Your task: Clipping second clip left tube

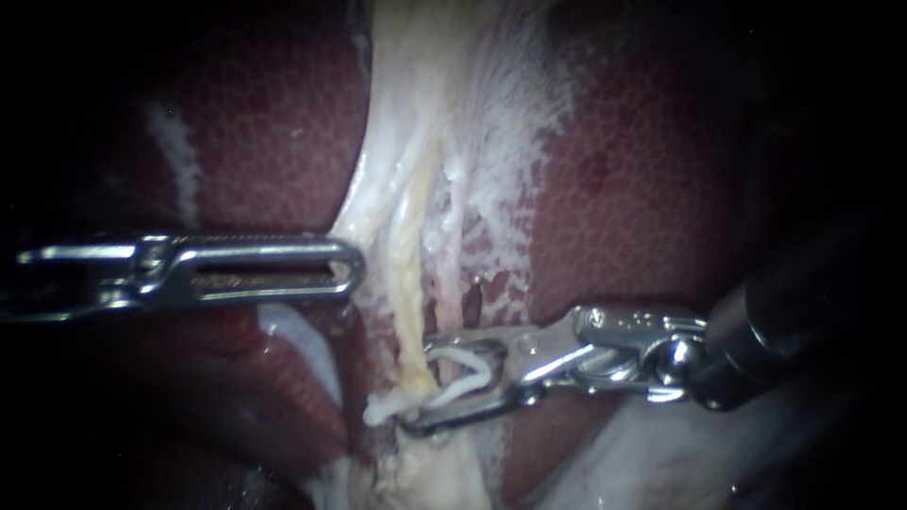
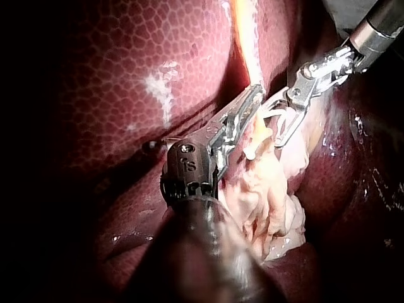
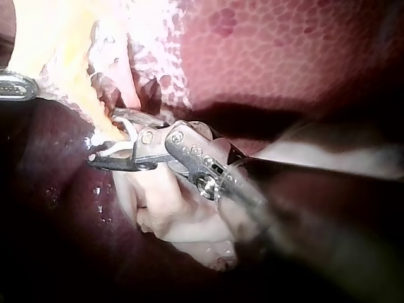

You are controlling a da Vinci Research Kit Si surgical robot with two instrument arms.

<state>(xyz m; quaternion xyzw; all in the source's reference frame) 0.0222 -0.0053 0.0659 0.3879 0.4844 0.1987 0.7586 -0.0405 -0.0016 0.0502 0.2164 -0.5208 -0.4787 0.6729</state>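
A yellowish left tube (image 1: 413, 255) runs down through pale stripped tissue (image 1: 491, 123) between the liver lobes. My right instrument (image 1: 420, 385) comes in from the right. Its jaws stand apart around the tube's lower end, holding an open white clip (image 1: 463, 376) that straddles the tube. From the left, my left instrument (image 1: 351, 268) reaches the edge of the pale tissue with its slotted jaws shut on it. The left wrist view has the left instrument (image 2: 254, 96) beside the tube, with the right instrument (image 2: 278, 123) just ahead. In the right wrist view the right instrument (image 3: 101, 155) carries the clip (image 3: 128, 140).
Dark red liver (image 1: 274, 142) lies on both sides of the dissected strip. A second thin pale tube (image 1: 457, 212) runs just right of the yellow one. Loose pale tissue (image 2: 268, 202) bunches below the jaws. The left instrument's tip (image 3: 16, 86) shows beyond the right instrument's jaws in the right wrist view.
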